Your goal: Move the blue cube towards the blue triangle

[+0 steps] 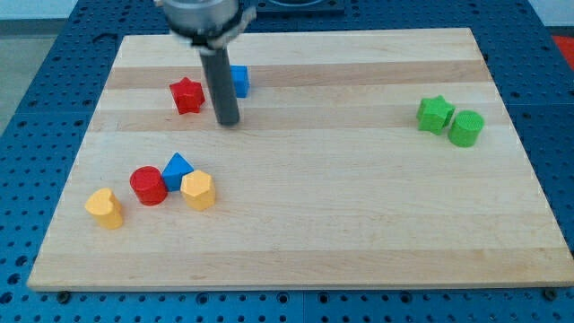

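The blue cube [239, 81] sits near the view's top left, partly hidden behind my rod. My tip [229, 122] rests on the board just below the cube and to the right of the red star [186, 95]. The blue triangle [178, 167] lies lower left, wedged between the red cylinder [148, 186] and the yellow hexagon [197, 190].
A yellow block [105, 208] lies at the far lower left. A green star [435, 114] and a green cylinder [465, 128] sit together at the view's right. The wooden board [359, 224] is edged by a blue perforated table.
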